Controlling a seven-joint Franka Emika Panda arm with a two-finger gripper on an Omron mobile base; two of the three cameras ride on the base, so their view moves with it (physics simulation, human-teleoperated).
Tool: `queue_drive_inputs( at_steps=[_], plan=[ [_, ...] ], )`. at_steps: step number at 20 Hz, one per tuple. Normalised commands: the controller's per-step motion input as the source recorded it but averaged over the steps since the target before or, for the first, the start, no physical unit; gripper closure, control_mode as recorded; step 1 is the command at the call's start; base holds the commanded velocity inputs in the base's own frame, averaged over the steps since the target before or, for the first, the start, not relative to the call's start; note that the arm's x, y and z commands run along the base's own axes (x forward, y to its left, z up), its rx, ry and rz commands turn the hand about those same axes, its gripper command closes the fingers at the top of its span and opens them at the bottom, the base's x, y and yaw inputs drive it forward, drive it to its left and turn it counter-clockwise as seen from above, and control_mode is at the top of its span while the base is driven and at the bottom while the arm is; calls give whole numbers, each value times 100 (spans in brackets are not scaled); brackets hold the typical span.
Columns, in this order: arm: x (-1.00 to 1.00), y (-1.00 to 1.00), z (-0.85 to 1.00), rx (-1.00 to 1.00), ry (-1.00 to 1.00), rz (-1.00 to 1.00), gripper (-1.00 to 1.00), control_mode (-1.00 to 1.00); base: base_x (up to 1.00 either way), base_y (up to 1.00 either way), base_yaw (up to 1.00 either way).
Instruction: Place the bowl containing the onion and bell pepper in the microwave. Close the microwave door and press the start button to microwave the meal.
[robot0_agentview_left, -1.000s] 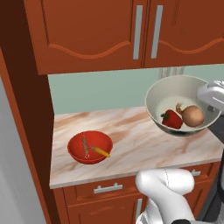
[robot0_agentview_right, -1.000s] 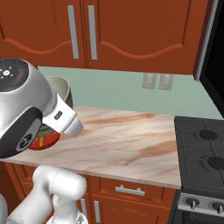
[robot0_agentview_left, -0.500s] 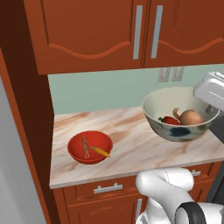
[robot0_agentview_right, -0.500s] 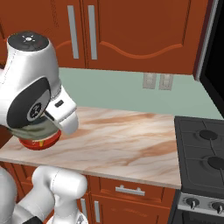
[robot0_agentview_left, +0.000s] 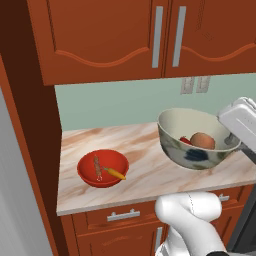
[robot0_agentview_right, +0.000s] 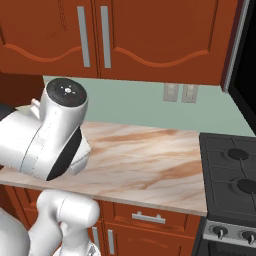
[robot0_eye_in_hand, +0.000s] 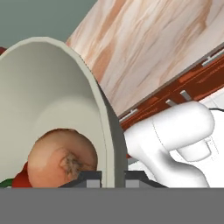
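1. Left base view: the large deep cream-white ceramic bowl with dark blue-grey blotches (robot0_agentview_left: 195, 142) hangs just above the marble tabletop (robot0_agentview_left: 145, 167), lifted at the right of the scene, with the round tan-orange onion (robot0_agentview_left: 202, 140) and the small glossy red bell pepper (robot0_agentview_left: 185, 141) lying together inside. The white arm's hand (robot0_agentview_left: 240, 117) meets the bowl's right rim. A shallower plain red bowl (robot0_agentview_left: 102, 168) with a thin yellow-orange stick (robot0_agentview_left: 115, 173) sits well apart to the left. The step in hand looks like lowering the meal toward the tabletop; it is best done by keeping the rim level so nothing rolls out, and moving slowly, since the grip is on one edge only.

2. Right base view: the arm's big white joint housing (robot0_agentview_right: 52, 132) bends low over the tabletop's left end, the forearm reaching away to the left. A black stove (robot0_agentview_right: 232, 175) lies to the right.

3. Hand view: the end effector (robot0_eye_in_hand: 107, 179) pinches the bowl's wall, one fingertip (robot0_eye_in_hand: 87, 179) inside by the onion, the other outside. The bowl's side fills the left, tilted relative to the camera.
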Motion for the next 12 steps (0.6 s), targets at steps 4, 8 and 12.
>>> queue_drive_inputs(
  at_steps=[4, 8, 12],
  plan=[
    [0, 5, -5, 1, -4, -1, 100, -100, 0, 0, 0],
    [0, 0, 0, 0, 0, 0, 100, -100, 0, 0, 0],
    [0, 0, 0, 0, 0, 0, 100, -100, 0, 0, 0]
  ],
)
